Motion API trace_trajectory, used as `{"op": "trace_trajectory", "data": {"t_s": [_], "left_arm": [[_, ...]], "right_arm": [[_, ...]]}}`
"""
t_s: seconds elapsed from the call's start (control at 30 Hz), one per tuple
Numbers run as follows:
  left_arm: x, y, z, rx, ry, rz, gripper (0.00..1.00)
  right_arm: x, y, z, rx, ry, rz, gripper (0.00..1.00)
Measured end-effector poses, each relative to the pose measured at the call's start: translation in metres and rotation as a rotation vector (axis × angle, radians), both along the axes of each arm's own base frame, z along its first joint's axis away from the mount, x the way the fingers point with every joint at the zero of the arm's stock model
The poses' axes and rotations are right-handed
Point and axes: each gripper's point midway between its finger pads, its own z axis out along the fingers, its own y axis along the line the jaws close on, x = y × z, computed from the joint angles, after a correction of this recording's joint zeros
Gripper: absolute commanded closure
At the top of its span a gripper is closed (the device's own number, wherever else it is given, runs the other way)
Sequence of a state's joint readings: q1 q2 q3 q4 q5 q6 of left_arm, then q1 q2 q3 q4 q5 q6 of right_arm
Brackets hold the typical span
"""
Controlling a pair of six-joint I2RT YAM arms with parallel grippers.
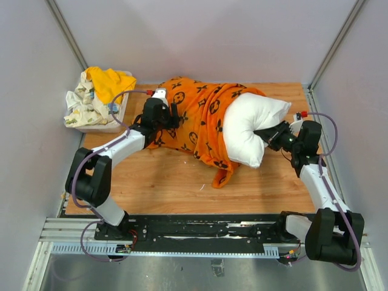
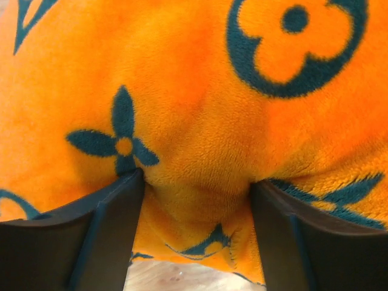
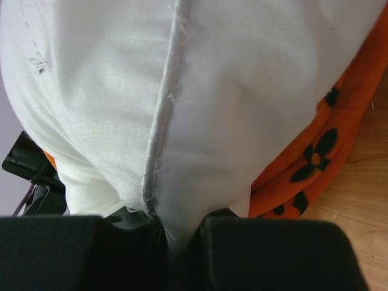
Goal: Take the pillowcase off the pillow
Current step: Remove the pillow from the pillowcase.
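Pillowcase (image 1: 194, 115), soft light plush, likely clingy: bunched mid-table (image 1: 163, 182), bare wood free toward 6 o'clock. Pillow (image 1: 248, 130) plump, yielding, half out at 3 o'clock. Left gripper (image 1: 173, 115) wide apart, astride orange fold at 9 o'clock; good pinching place. Right gripper (image 1: 268, 136) clamped on white seam.

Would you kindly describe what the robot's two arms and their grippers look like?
Both the left arm and right arm have white links joined by chunky black joints. A thin lilac cable with a red plug loops to each wrist. The left gripper and right gripper are mostly black, with two flat, dark, unmarked fingers.
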State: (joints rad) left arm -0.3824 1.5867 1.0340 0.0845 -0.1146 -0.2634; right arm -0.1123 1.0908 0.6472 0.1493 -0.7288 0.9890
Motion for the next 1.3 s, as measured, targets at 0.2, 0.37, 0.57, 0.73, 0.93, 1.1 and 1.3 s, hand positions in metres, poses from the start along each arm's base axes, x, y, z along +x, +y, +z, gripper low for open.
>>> {"op": "trace_trajectory", "data": {"t_s": [0.2,0.37,0.57,0.73,0.93,1.1,1.3], "left_arm": [[0.01,0.01,-0.002,-0.008,-0.019,0.084,0.56],[0.009,0.043,0.011,-0.047,-0.052,0.196,0.87],[0.006,0.103,0.015,-0.08,-0.072,0.361,1.0],[-0.009,0.132,0.021,-0.088,-0.089,0.459,1.0],[-0.042,0.149,0.075,-0.123,-0.212,0.526,1.0],[-0.079,0.145,0.111,-0.112,-0.34,0.49,0.3],[-0.092,0.115,0.127,-0.057,-0.467,0.373,0.01]], "right_arm": [[-0.001,0.001,-0.005,-0.007,0.015,0.015,0.99],[0.0,0.003,0.002,-0.012,0.0,0.031,0.99],[0.004,0.004,0.006,-0.008,-0.003,0.04,0.99],[0.012,-0.007,0.012,0.004,-0.006,0.024,0.99],[0.027,-0.05,0.03,0.067,-0.009,-0.064,0.99],[0.024,-0.054,0.031,0.048,0.017,-0.086,0.99],[0.031,-0.058,0.034,-0.035,-0.008,-0.117,0.99]]}}
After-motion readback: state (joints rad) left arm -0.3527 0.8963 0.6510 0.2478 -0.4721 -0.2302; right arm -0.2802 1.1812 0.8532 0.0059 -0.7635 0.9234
